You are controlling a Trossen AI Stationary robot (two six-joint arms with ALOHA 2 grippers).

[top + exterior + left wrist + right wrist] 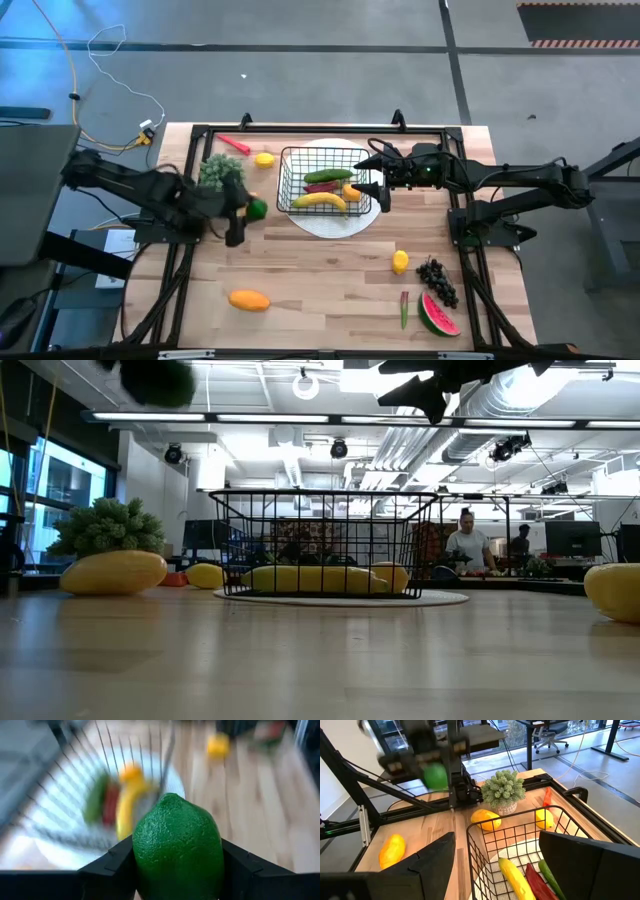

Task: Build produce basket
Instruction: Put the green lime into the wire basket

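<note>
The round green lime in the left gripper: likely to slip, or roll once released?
The pebbled green lime sits squarely between the left gripper's dark fingers, so it probably holds. Its rounded shape suggests it may roll if dropped on bare wood; the black wire basket should contain it.

Green lime (177,847), yellow banana (321,201), black wire basket (296,160).

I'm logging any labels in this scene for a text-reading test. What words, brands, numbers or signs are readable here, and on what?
None can be read.
The basket, the lime and the other toy produce carry no print.
The screens in the room behind, in the low view, are too small and blurred to read.
</note>
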